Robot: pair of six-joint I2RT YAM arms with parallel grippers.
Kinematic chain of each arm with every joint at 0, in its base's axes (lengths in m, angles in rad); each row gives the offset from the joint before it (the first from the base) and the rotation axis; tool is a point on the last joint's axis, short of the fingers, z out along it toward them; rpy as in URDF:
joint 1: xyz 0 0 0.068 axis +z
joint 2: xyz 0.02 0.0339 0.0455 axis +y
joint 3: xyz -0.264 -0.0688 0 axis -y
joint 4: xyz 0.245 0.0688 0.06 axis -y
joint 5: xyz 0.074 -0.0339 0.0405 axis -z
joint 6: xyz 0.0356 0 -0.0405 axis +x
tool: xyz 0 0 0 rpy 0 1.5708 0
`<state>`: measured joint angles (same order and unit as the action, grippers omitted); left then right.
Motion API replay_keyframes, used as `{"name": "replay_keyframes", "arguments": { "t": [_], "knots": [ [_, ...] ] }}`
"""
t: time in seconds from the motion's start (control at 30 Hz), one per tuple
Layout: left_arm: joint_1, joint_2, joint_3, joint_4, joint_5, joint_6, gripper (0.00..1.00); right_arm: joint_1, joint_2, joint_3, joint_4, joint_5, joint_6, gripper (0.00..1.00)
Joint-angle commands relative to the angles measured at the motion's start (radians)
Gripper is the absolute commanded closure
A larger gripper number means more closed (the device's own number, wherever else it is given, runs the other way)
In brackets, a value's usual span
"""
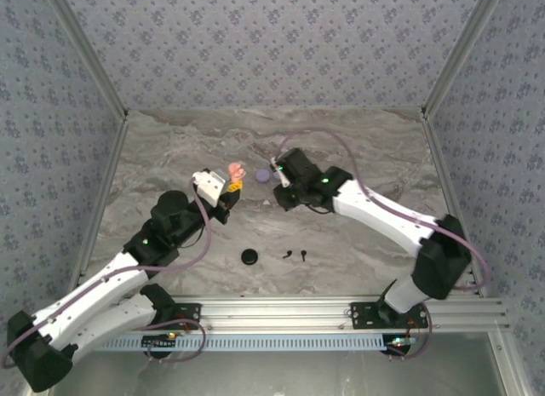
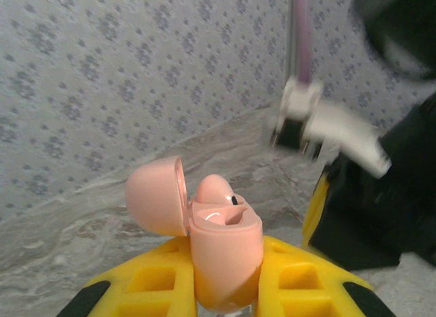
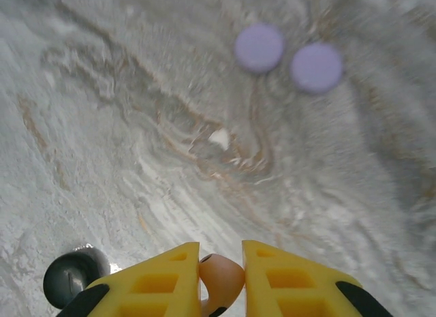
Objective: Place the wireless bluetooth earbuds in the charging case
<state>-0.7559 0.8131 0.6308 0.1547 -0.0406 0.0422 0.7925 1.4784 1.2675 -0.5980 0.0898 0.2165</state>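
Observation:
My left gripper (image 2: 225, 247) is shut on an open pale pink charging case (image 2: 225, 252), held upright above the table with its lid (image 2: 155, 196) swung to the left. One pink earbud (image 2: 215, 189) sits in the case. The same case (image 1: 234, 172) shows in the top view, near the table's middle. My right gripper (image 3: 219, 249) is shut on a second pale pink earbud (image 3: 222, 279), its stem pointing down. That gripper (image 1: 278, 178) hangs just right of the case, a short gap apart.
Two lilac round case halves (image 3: 259, 48) (image 3: 317, 67) lie on the marble table beyond the right gripper. A black round case (image 1: 249, 257) and two black earbuds (image 1: 287, 256) (image 1: 303, 254) lie near the front edge. Patterned walls enclose the table.

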Motion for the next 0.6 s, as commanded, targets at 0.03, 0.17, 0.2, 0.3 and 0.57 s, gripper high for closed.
{"name": "replay_keyframes", "arguments": {
  "t": [0.03, 0.17, 0.2, 0.3, 0.57],
  "knots": [
    [-0.008, 0.087, 0.037, 0.131, 0.131, -0.055, 1.0, -0.035, -0.163, -0.045, 0.047, 0.012, -0.088, 0.79],
    [-0.007, 0.18, 0.08, 0.166, 0.233, -0.075, 1.0, -0.063, -0.286, -0.066, 0.092, -0.034, -0.154, 0.79],
    [-0.007, 0.198, 0.093, 0.169, 0.257, -0.076, 1.0, -0.068, -0.308, -0.066, 0.104, -0.053, -0.17, 0.79],
    [-0.007, 0.25, 0.125, 0.173, 0.331, -0.082, 1.0, -0.078, -0.362, -0.066, 0.13, -0.092, -0.222, 0.79],
    [-0.008, 0.339, 0.161, 0.251, 0.47, -0.135, 1.0, -0.071, -0.426, -0.066, 0.192, -0.17, -0.304, 0.79]
  ]
}}
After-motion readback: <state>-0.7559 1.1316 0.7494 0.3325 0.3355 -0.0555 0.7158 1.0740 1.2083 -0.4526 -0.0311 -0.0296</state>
